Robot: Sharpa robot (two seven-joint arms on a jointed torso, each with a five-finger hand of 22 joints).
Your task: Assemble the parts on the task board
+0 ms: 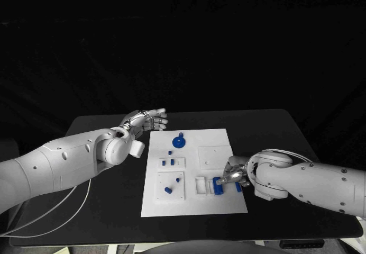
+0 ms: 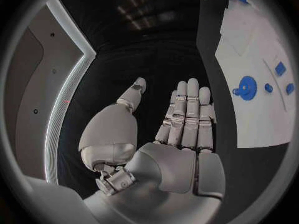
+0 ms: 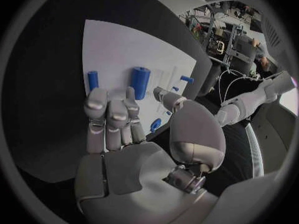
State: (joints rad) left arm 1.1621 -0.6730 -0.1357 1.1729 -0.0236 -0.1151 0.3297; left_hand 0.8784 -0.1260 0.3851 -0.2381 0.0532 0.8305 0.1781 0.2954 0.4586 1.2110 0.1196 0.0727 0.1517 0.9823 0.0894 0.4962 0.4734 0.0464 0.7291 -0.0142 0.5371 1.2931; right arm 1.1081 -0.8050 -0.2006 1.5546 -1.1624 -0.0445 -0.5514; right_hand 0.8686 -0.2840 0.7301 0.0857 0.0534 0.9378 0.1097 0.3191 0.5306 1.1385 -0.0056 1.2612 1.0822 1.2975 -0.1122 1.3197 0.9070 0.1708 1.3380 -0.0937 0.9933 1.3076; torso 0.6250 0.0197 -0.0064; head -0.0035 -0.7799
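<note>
Head camera high above table (image 1: 91,124), looking down; wrist cameras close behind each hand; task board (image 1: 194,209) common to all.

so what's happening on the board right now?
The right hand is at the task board's right edge, fingers by an upright blue cylinder; whether it grips it can't be told. The left hand hovers open off the board's top-left corner, holding nothing. A blue gear and several small blue parts lie on the board.
</note>
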